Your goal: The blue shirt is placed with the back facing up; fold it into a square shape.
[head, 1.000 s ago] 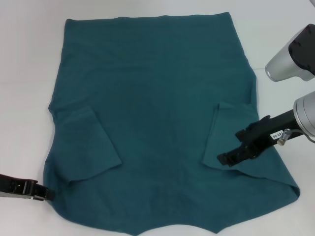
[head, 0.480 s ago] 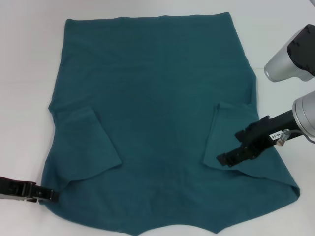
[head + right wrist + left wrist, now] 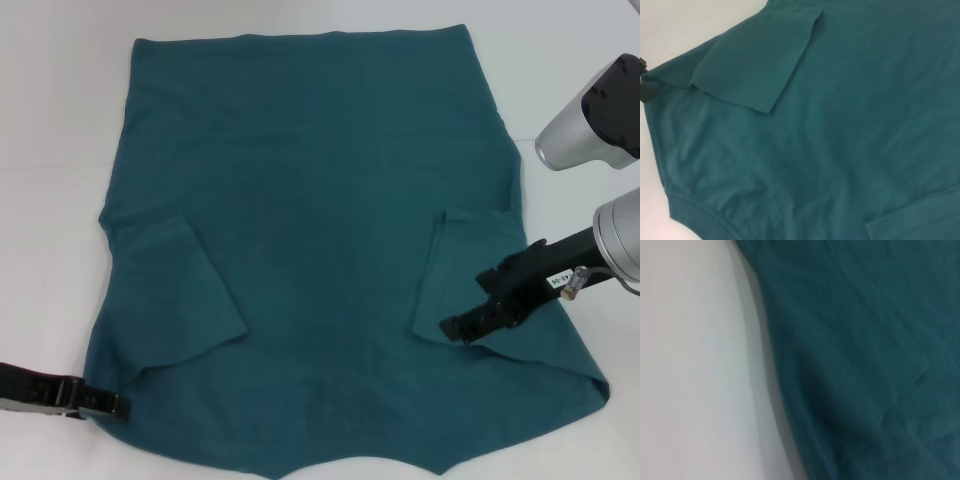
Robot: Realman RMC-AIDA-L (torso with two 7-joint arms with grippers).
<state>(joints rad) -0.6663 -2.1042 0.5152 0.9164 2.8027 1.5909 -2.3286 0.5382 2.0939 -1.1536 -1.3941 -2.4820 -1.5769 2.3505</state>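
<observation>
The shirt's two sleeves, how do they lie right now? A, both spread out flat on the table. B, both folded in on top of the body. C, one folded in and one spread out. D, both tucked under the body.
B: in the head view the left sleeve and the right sleeve both lie folded inward on top of the shirt.

I see the blue shirt [image 3: 320,230] as soft matt cloth, faintly creased; the desk [image 3: 60,150] looks smooth matt white; the right tool [image 3: 462,325] at 3 o'clock looks black plastic.
</observation>
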